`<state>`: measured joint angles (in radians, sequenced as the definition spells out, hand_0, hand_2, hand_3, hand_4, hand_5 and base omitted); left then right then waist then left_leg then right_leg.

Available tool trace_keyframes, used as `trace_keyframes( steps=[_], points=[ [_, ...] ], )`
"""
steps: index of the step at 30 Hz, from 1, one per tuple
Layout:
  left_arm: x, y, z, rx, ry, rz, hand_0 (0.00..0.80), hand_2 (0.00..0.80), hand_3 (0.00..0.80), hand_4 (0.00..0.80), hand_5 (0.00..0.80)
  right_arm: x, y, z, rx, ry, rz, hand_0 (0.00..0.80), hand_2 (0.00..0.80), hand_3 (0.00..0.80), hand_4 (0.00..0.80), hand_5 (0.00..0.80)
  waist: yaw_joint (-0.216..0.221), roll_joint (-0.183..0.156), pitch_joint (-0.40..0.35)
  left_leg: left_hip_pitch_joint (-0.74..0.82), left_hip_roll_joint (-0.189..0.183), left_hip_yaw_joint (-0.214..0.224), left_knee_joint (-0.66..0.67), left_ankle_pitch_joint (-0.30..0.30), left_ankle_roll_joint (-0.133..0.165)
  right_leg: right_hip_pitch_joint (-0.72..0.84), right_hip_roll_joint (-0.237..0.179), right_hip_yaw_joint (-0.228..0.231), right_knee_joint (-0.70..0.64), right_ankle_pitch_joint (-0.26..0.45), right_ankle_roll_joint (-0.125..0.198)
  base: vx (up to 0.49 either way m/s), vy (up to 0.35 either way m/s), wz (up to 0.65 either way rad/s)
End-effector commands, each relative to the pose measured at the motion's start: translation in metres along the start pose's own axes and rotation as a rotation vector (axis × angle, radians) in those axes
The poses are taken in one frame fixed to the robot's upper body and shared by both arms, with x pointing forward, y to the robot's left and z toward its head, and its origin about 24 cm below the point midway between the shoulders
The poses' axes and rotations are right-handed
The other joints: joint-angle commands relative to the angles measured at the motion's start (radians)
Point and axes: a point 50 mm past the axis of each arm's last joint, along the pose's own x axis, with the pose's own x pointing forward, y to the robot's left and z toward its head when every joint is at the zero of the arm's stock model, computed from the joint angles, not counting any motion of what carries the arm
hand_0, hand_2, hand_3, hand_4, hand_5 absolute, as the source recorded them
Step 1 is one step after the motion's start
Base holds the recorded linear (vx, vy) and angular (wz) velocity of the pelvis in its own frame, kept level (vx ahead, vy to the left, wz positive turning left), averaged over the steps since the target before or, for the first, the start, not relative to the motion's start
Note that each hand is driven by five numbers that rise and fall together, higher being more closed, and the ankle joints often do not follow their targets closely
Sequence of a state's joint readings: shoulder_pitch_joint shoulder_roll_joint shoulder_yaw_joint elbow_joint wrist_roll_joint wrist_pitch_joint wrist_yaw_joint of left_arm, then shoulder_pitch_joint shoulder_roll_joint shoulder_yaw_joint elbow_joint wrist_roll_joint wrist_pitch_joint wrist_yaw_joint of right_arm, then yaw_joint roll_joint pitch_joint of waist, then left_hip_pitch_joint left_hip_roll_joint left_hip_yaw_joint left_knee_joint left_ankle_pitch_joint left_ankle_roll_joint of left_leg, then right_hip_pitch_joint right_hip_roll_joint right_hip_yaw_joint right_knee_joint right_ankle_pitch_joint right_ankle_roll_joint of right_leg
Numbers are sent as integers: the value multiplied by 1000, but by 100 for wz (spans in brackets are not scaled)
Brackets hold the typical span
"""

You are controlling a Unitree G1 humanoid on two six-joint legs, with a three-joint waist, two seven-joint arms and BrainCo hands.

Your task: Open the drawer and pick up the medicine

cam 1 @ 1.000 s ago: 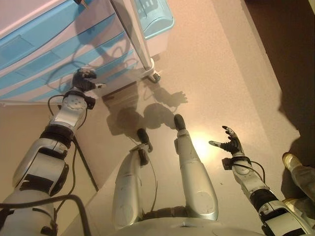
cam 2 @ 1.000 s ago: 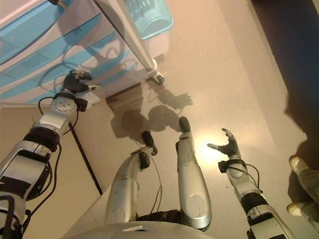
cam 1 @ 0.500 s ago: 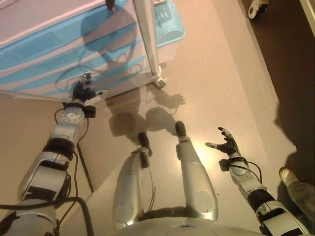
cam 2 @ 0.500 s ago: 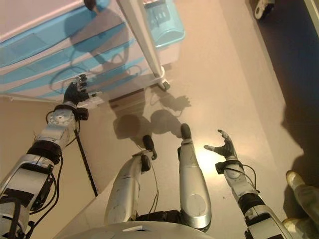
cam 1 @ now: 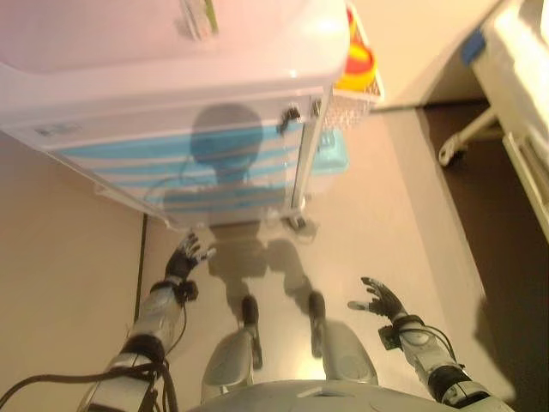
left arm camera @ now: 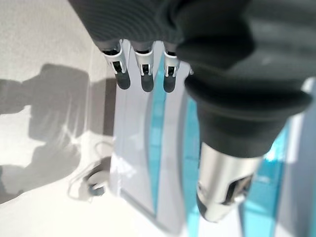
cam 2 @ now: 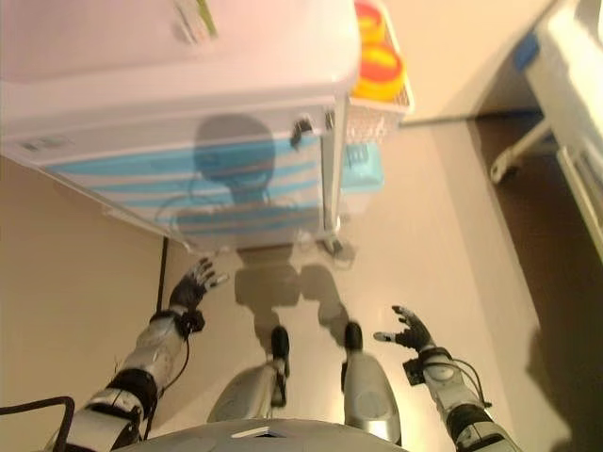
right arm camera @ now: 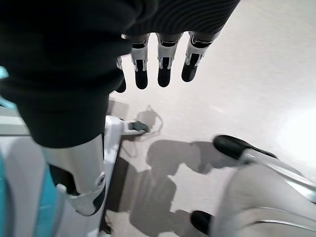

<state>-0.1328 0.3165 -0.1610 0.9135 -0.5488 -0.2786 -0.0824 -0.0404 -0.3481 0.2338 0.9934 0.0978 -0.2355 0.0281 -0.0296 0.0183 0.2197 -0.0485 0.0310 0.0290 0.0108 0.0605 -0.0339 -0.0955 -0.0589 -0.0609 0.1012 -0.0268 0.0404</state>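
Observation:
A wheeled cart (cam 1: 163,94) with a white top stands in front of me, and its blue-striped drawers (cam 1: 227,163) are all closed. No medicine shows in any view. My left hand (cam 1: 187,255) hovers open, fingers spread, just below the cart's lowest drawer and apart from it. In the left wrist view its straight fingers (left arm camera: 142,75) point along the blue and white drawer fronts (left arm camera: 170,148). My right hand (cam 1: 383,301) hangs open over the floor at the lower right, holding nothing; the right wrist view shows its fingers (right arm camera: 164,63) straight.
A small green and white box (cam 1: 197,15) lies on the cart's top. A wire basket (cam 1: 353,86) with yellow and red things hangs on the cart's right side. A light blue bin (cam 1: 330,154) sits at the cart's right side. A bed frame with a caster (cam 1: 448,156) stands at the right.
The whole picture has shifted: the camera now looks higher, showing the cart's top. My left hand keeps its fingers spread and sits a little off the cart's bottom. The right hand stays open.

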Motion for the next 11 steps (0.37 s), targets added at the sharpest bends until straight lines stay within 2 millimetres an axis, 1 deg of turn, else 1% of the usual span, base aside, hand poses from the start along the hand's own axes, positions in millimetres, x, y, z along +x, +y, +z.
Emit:
trace_keyframes(
  steps=[1,3,4,6,7,9,11],
  points=[
    [-2,1,-4,72,-21,-2,0,0,0,0,0,-8,7,-17,19,51,16,0,0,0,0,0,19,-29,-29,-13,-69,11,62,-103,17,42,11,-15,-65,19,-4,34,-44,30],
    [-10,0,-22,106,41,-21,0,0,0,0,0,-10,9,-25,22,87,13,0,0,0,0,0,32,-25,-50,7,-65,1,37,-93,10,65,11,-33,-80,17,-6,4,-35,33],
    [-13,0,-28,120,64,-28,0,0,0,0,0,-10,10,-27,20,97,12,0,0,0,0,0,35,-25,-56,10,-65,-2,35,-93,9,70,11,-38,-83,16,-7,-1,-32,28],
    [-24,-3,-50,193,148,-63,0,0,0,0,0,-12,14,-35,10,132,11,0,0,0,0,0,46,-25,-74,21,-67,-9,36,-96,10,85,6,-53,-87,12,-7,2,-27,24],
    [-27,-3,-57,208,181,-81,0,0,0,0,0,-13,15,-37,6,141,12,0,0,0,0,0,49,-25,-78,25,-67,-10,36,-97,11,90,5,-57,-87,10,-7,5,-34,20],
    [-39,-6,-78,247,272,-132,0,0,0,0,0,-14,19,-42,-1,168,18,0,0,0,0,0,55,-25,-91,41,-67,-12,31,-101,14,109,4,-68,-89,5,-7,8,-38,6],
    [-46,-9,-91,257,354,-192,0,0,0,0,0,-14,22,-45,-5,181,25,0,0,0,0,0,57,-24,-100,56,-67,-12,22,-102,18,122,6,-71,-91,1,-5,3,-18,1]
  ],
)
